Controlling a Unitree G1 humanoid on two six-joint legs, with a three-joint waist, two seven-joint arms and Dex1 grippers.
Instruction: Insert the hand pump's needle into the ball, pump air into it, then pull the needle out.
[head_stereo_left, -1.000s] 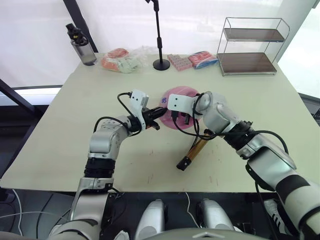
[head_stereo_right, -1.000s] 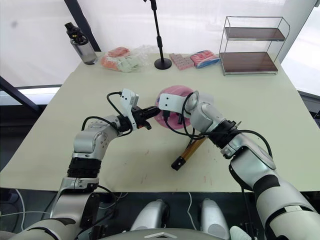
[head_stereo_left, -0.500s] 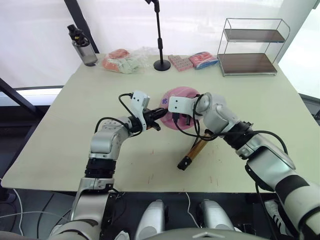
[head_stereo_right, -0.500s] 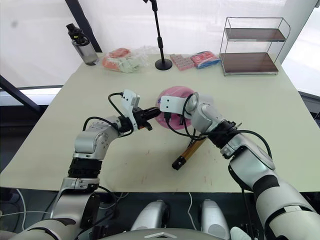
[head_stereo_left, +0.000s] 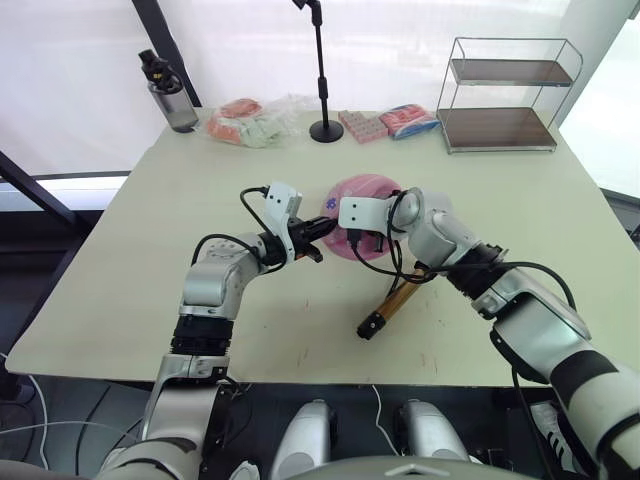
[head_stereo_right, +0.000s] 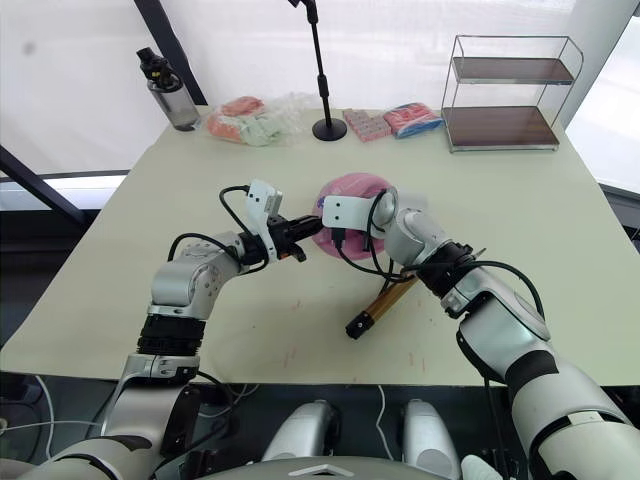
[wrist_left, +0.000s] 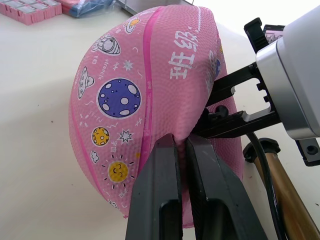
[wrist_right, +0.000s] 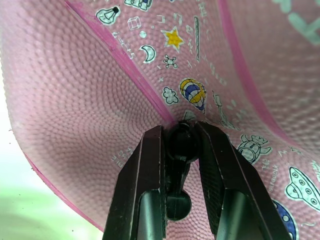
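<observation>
Left hand (wrist_left: 181, 145) pinching a fold of the limp pink ball (wrist_left: 150, 90), right hand (wrist_right: 181, 137) clamped on the needle (wrist_right: 179, 142) fitting against it, hand pump (head_stereo_left: 392, 302) flat on worktop (head_stereo_left: 130, 290).

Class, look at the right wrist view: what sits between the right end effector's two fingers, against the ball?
A small black fitting, the needle's, is pinched between the fingers, its tip pressed into the pink ball. The pin itself is hidden.

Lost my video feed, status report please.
Left gripper shut on ball, pinching a fold. Right gripper shut on needle fitting, pressed against ball. Pump lying on table. Nothing blocking.
</observation>
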